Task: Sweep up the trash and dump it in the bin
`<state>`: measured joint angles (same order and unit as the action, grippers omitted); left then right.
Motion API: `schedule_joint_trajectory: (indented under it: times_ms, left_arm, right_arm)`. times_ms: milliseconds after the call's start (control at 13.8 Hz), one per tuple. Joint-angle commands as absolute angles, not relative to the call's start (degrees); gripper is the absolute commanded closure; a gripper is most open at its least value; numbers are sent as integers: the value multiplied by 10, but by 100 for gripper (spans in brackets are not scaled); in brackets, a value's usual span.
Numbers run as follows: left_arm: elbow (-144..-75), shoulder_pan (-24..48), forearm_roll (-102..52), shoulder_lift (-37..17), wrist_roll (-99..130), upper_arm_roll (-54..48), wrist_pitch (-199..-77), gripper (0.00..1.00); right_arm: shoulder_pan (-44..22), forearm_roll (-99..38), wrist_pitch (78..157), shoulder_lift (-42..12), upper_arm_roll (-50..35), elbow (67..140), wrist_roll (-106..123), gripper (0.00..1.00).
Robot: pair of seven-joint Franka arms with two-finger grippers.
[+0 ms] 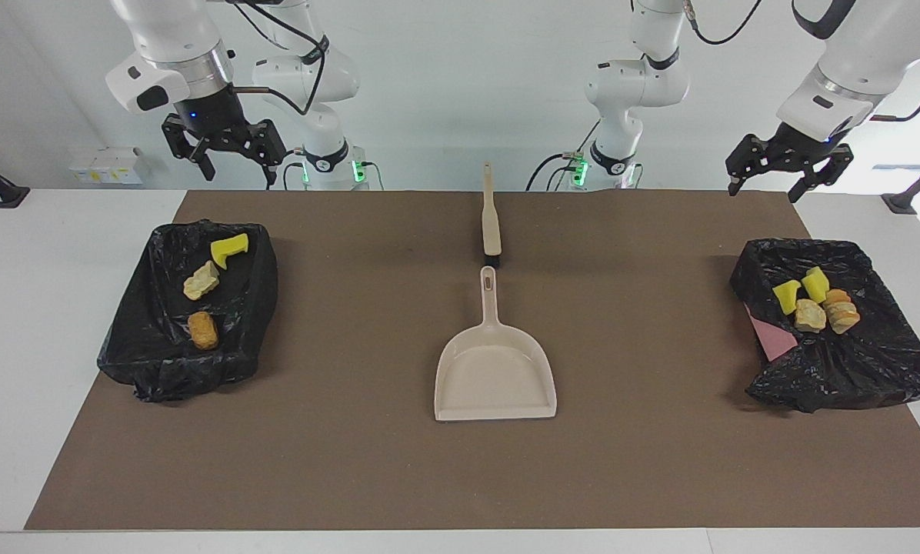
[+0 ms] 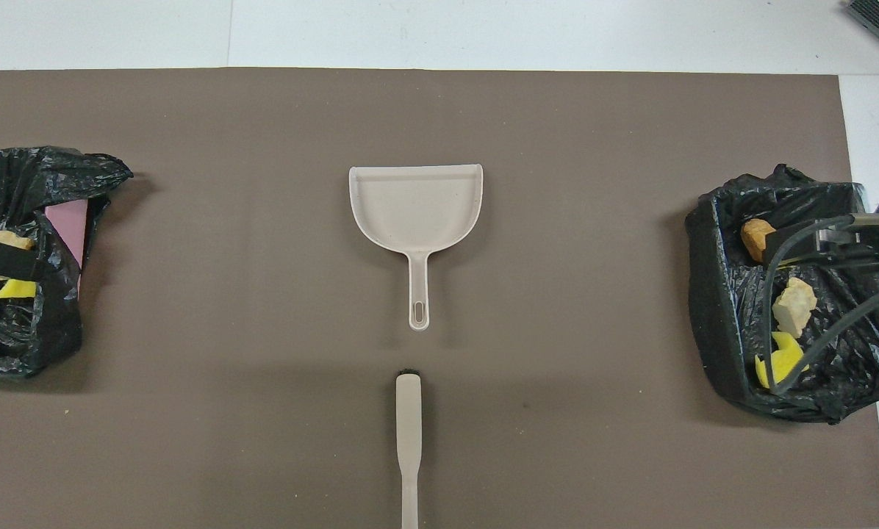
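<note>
Trash [image 1: 202,281] in bins, well apart from dustpan [image 1: 495,374].

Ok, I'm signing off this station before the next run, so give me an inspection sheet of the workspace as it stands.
Surface: brown mat on a white table; no scraps loose on it.
Job's things: dustpan mid-mat, empty; brush in line with its handle, nearer the robots. Three scraps in the bag-lined bin at the right arm's end; four scraps in the bag-lined bin at the left arm's end.
Clutter: pink sheet showing at the left-end bin's edge.
Grippers: right gripper open, raised, empty; left gripper open, raised, empty.
Cables: run along both arms and at their bases.
Surroundings: white wall; small white box on the table past the mat's edge at the right arm's end.
</note>
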<state>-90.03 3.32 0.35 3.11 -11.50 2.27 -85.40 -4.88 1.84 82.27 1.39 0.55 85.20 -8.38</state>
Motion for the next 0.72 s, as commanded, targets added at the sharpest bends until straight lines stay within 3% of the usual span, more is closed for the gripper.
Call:
schedule_joint_trajectory:
  times_ms: [0,651]
  left_arm:
    - [-936,33,11,60,-118,25,-872,0]
    - [-935,33,4,57,-124,25,-892,0]
  right_arm:
    - [-43,8,822,18,4,852,-69,0]
    - [-44,9,822,18,4,852,-69,0]
